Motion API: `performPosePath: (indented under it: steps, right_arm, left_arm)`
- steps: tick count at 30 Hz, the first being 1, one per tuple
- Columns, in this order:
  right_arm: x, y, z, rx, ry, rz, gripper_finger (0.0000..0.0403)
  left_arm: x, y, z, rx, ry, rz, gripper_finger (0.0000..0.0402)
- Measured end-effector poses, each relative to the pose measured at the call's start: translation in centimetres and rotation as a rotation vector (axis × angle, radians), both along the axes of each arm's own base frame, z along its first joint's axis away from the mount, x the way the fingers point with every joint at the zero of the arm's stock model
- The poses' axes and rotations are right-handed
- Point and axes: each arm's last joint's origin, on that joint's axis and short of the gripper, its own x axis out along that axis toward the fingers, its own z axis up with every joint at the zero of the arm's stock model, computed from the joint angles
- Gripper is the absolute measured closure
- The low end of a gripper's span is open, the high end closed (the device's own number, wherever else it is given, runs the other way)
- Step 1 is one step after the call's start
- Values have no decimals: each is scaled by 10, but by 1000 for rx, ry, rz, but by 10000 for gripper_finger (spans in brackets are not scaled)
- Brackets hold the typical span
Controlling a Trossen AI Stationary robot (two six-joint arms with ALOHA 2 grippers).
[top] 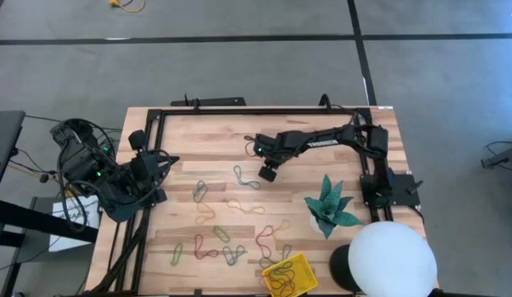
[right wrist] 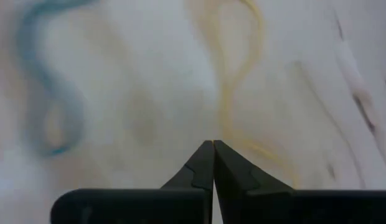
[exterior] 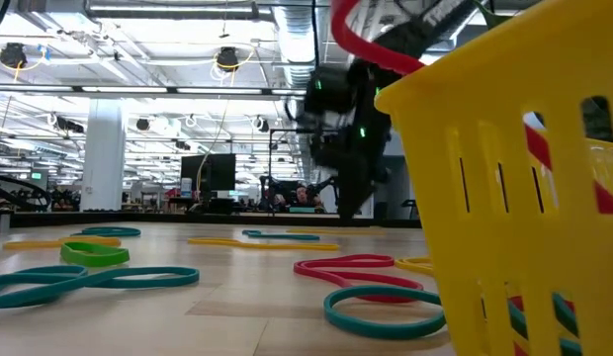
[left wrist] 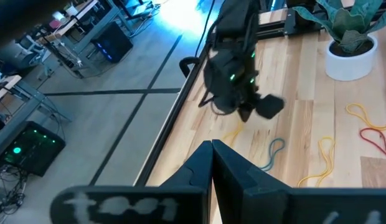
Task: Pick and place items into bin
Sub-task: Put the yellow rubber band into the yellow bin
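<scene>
Several thin loops in red, green, yellow and teal lie flat on the wooden table (top: 322, 140). Among them are a teal one (top: 246, 177) and a yellow one (top: 246, 206) near the middle. The small yellow bin (top: 301, 264) stands at the near edge with several loops inside, and it fills the right of the low view (exterior: 504, 148). My right gripper (top: 268, 172) is shut and hangs point-down above the table's middle, over a yellow loop (right wrist: 233, 81) with a teal loop (right wrist: 47, 99) beside it. My left gripper (top: 163, 160) is shut, waiting at the table's left edge.
A teal spiky plant-like star in a white pot (top: 329, 206) stands right of the loops. A big white sphere (top: 392, 260) sits at the near right corner beside the bin. A black frame (top: 264, 110) runs along the far and side edges. Bare wood lies far left.
</scene>
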Motion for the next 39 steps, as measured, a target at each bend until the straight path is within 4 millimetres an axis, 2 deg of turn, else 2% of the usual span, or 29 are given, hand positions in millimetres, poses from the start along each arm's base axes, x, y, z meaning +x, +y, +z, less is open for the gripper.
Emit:
performPosePath:
  steps: [7, 9, 11, 14, 17, 22, 27, 33, 39]
  right_arm:
    - [-6, 69, 82, -19, -87, 123, 402]
    - [-11, 85, 98, -135, -128, 147, 402]
    - [-14, 91, 102, -289, -122, 119, 400]
    - [-12, 85, 97, -339, -88, 110, 389]
    - [-6, 69, 81, -215, -51, 113, 364]
    - [-6, 23, 48, -149, 99, 12, 311]
    - [0, -15, 20, -1, 83, -60, 263]
    - [4, -24, -17, 75, 158, -54, 232]
    - [8, -23, -22, 17, 171, -1, 232]
  left_arm:
    - [0, 0, 0, -20, 2, 1, 401]
    - [0, 0, 0, -22, 2, 1, 401]
    - [0, 0, 0, -22, 3, 1, 401]
    - [0, 0, 0, -26, 0, 3, 401]
    - [0, -1, -1, -38, 4, 2, 401]
    - [0, -1, -1, -38, 4, 2, 401]
    - [2, -2, -2, -27, 12, -1, 401]
    - [2, -2, -2, -11, 22, -9, 402]
    - [2, -2, -1, -5, 20, -9, 401]
